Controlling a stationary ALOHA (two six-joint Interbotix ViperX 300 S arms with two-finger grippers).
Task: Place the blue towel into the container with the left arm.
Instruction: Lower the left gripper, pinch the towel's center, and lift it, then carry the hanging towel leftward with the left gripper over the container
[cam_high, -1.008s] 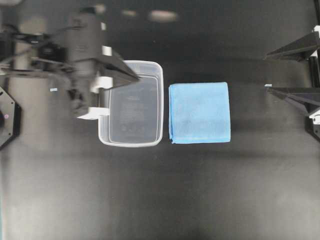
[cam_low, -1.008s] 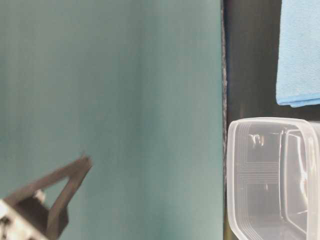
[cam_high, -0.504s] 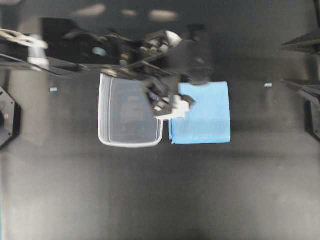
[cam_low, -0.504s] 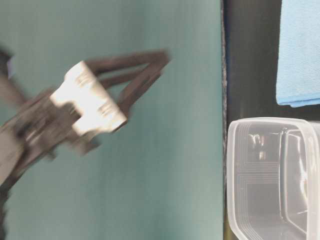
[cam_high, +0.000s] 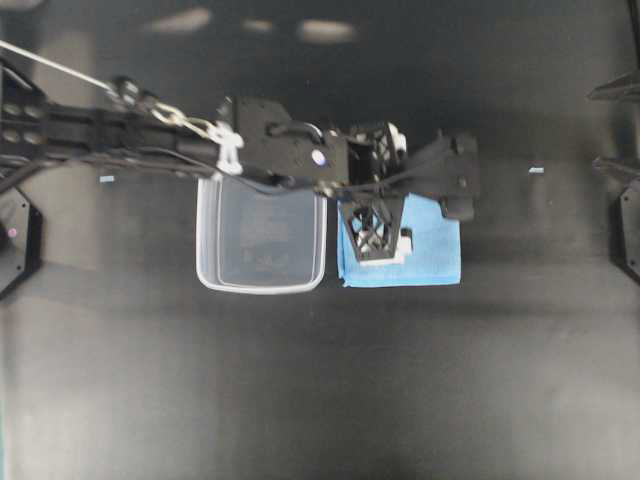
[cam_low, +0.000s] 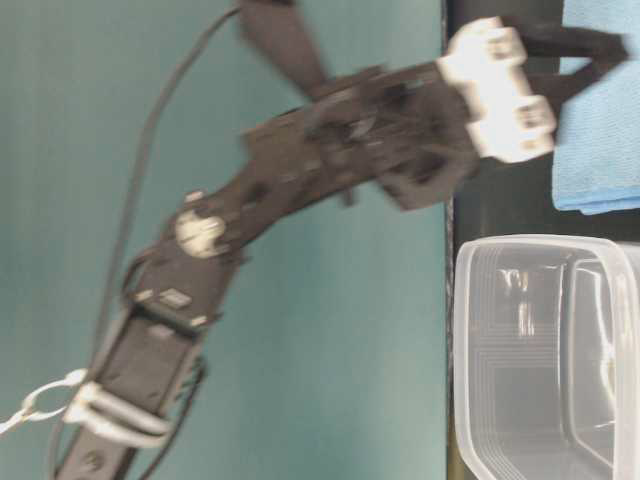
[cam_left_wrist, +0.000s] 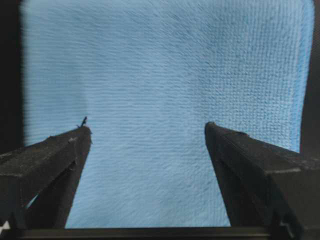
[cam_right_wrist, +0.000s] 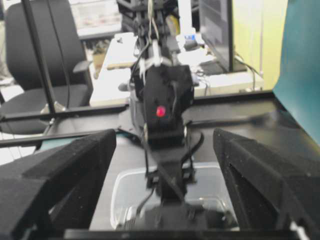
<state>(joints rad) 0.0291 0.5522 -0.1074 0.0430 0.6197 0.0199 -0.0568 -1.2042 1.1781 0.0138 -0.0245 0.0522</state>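
The blue towel (cam_high: 432, 255) lies flat and folded on the black table, just right of the clear container (cam_high: 262, 238). My left arm reaches across the container's far rim. My left gripper (cam_high: 415, 212) is open right over the towel, empty. In the left wrist view the towel (cam_left_wrist: 150, 75) fills the frame and the left gripper (cam_left_wrist: 146, 127) has its jaws spread wide over it. In the table-level view the left gripper (cam_low: 560, 70) is at the towel (cam_low: 600, 140), beyond the container (cam_low: 545, 300). My right gripper (cam_right_wrist: 165, 135) is open and empty at the table's right edge (cam_high: 612, 128).
The container is empty, its near wall almost touching the towel's left edge. A small white scrap (cam_high: 536, 170) lies right of the towel and another one (cam_high: 106, 179) left of the container. A teal backdrop (cam_low: 300, 330) stands behind the table.
My left arm has swung right, from the container's left side across it to over the towel. The towel and the container have not moved. The right arm has drawn back slightly.
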